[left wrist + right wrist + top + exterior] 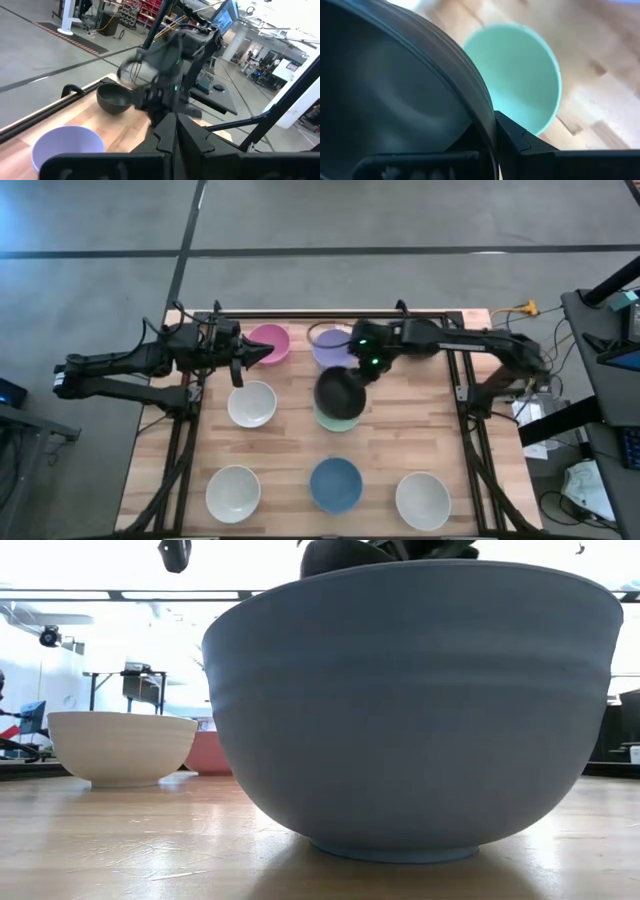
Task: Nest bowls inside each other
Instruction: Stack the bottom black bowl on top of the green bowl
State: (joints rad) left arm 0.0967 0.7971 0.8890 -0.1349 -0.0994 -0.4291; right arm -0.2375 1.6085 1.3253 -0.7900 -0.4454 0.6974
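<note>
My right gripper (358, 370) is shut on a black bowl (340, 391) and holds it above the mint green bowl (338, 420) at mid-table. In the right wrist view the mint bowl (520, 75) shows below the black bowl's wall (395, 90). My left gripper (262, 356) is shut and hovers over the near edge of the pink bowl (270, 340), touching nothing. The lavender bowl (328, 346) stands at the far side. A white bowl (251, 403) stands left of centre. Two black bowls show. My right gripper pinches the black bowl's rim (487, 122) on its far-right side, one finger (520, 137) outside the wall and the other inside. The fingers come from above, slanting from the far right. The bowl is lifted clear and tilted, its opening turned toward the gripper.
Along the near edge stand a white bowl (233, 492), the blue bowl (335, 485) and another white bowl (422, 500). The blue bowl (415, 710) fills the low view. Bare wood lies to the right of the mint bowl.
</note>
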